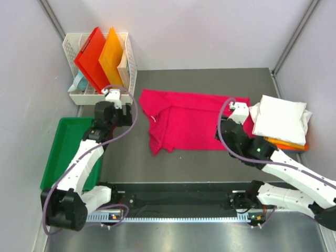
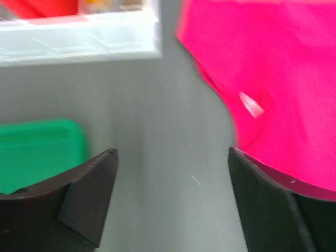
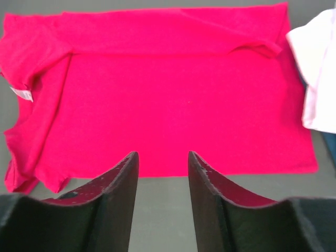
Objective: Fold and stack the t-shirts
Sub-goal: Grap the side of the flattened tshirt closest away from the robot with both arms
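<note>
magenta cloth fills the middle of the grey table: the pink t-shirt lies spread flat with its long side running left to right, its far edge turned over in a narrow band and its left end rumpled, a small white label showing there in both wrist views. the left gripper hangs just off that rumpled left end, between the shirt and the white basket that holds a red folder and an orange folder; its fingers stand wide apart with only bare table between them, and the left wrist view is blurred, so whether one finger brushes the cloth is hard to say. the right gripper sits at the shirt's right end, its fingers parted with a clear gap and nothing held, pointing across the pink cloth. just right of it a folded white t-shirt rests on top of a folded orange t-shirt, the white one overlapping the pink shirt's corner. a green tray lies at the left edge beside the left arm.
</note>
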You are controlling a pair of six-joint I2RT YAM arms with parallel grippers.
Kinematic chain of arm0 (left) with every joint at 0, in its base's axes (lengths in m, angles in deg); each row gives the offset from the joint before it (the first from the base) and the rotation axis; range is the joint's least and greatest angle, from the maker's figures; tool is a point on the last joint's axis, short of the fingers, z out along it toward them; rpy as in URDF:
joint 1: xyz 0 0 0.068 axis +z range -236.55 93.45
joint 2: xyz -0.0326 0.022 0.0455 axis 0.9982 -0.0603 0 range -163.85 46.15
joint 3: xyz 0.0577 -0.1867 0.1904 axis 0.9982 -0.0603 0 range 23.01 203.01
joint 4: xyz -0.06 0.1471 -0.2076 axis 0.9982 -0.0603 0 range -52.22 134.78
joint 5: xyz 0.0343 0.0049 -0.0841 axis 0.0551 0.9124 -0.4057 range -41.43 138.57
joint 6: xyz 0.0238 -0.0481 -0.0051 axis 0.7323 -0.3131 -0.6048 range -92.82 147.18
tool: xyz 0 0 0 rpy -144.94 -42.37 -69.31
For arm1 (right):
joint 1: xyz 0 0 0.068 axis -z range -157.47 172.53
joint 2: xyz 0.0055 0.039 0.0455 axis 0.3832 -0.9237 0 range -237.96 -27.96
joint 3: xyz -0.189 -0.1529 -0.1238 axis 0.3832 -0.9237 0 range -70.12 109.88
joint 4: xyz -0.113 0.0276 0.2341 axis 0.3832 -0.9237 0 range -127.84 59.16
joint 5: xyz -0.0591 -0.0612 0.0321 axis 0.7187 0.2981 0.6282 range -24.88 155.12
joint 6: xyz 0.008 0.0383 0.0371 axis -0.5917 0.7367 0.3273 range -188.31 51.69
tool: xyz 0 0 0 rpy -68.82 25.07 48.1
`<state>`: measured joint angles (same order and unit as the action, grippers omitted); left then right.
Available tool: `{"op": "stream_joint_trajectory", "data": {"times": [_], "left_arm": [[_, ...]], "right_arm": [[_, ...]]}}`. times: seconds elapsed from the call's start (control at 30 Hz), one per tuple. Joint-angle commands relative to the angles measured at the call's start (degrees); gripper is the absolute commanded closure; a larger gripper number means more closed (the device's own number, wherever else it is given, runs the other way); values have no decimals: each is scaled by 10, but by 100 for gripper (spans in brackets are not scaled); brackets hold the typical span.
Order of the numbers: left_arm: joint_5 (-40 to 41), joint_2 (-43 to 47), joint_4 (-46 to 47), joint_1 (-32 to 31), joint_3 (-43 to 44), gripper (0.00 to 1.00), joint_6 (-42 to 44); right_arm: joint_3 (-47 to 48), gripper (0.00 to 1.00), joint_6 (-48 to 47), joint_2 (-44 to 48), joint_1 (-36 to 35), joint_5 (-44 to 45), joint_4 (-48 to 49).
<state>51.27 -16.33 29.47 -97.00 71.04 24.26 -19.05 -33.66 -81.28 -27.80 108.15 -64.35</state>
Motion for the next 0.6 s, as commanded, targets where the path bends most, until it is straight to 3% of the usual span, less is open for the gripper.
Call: {"op": "stream_joint_trajectory", "data": {"times": [0.0,0.13,0.33,0.47,0.57], "left_arm": [[11,32,336,41,-161,7,52],[-34,-21,475,43,-253,4,114],[-153,-70,605,60,-316,1,99],[-130,-100,687,64,-359,1,120],[-105,-135,675,76,-329,1,105]], "right_arm": [[5,55,57,37,-59,150,-66],[14,51,115,35,-121,209,-129],[47,48,271,-4,-225,298,-281],[74,47,366,-41,-254,328,-370],[88,46,392,-62,-264,336,-391]]}}
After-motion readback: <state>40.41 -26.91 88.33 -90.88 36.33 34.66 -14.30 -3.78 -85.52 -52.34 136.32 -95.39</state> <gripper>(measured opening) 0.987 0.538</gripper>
